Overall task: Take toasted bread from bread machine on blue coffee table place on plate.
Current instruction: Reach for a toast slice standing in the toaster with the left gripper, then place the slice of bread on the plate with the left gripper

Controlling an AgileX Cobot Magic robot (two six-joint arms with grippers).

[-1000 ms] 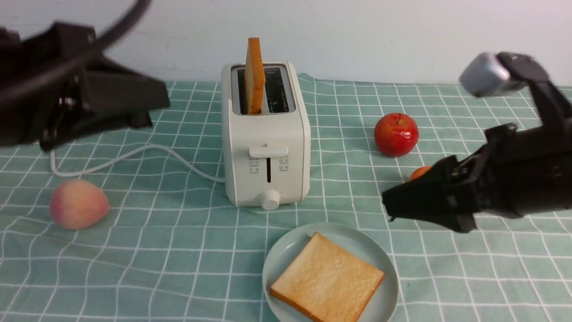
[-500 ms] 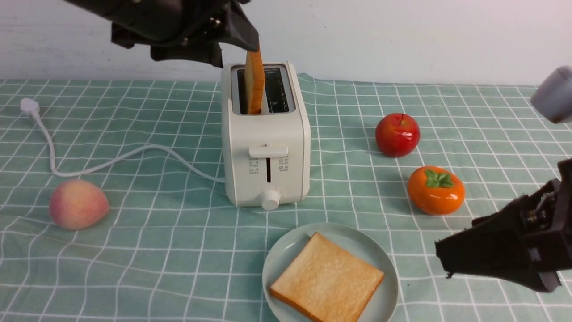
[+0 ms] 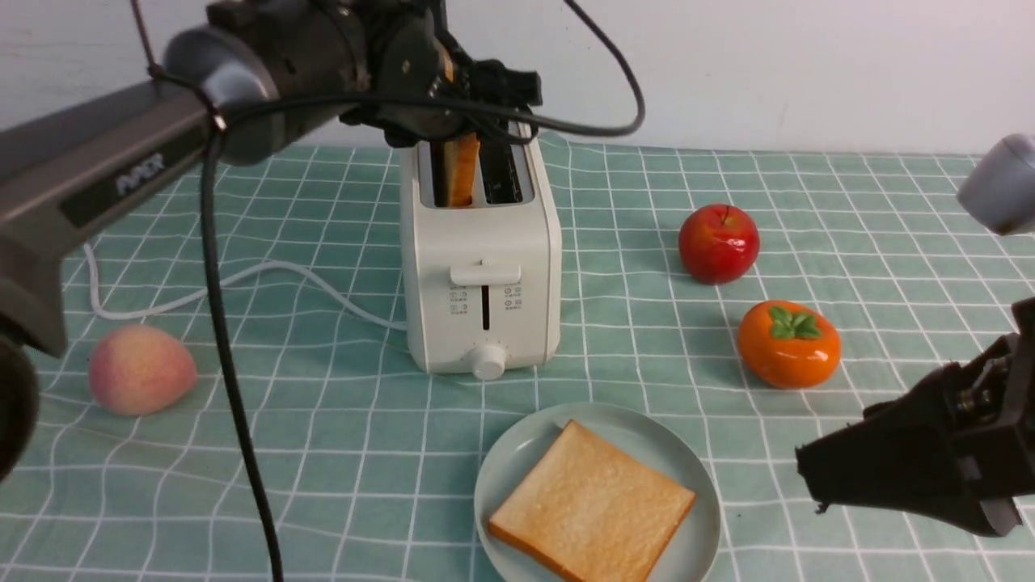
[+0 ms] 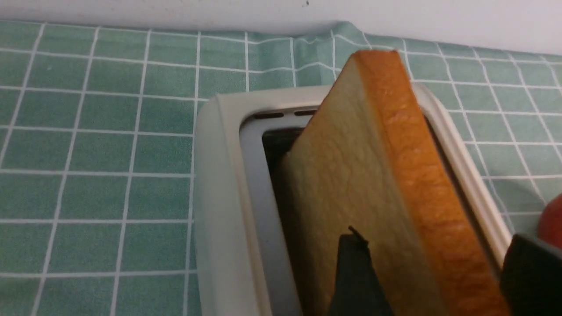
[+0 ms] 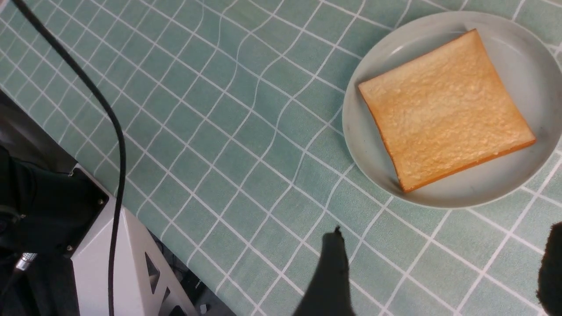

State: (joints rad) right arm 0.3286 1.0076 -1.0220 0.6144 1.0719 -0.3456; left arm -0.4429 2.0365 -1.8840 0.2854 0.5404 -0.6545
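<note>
Left arm: grey tubular links; black panel marked with pale lettering, partly legible as "PIPER"; black cable fitted along it. Left hand: black, dark fingers. Right arm: black, with 1 grey cylindrical part; small metallic screws fitted. Right hand: black, tapered fingers.

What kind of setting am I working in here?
Probably a staged tabletop breakfast setup rather than a real kitchen: a toaster on a grid-patterned cloth, toast on a plate, and a robot arm mount beside the table.
</note>
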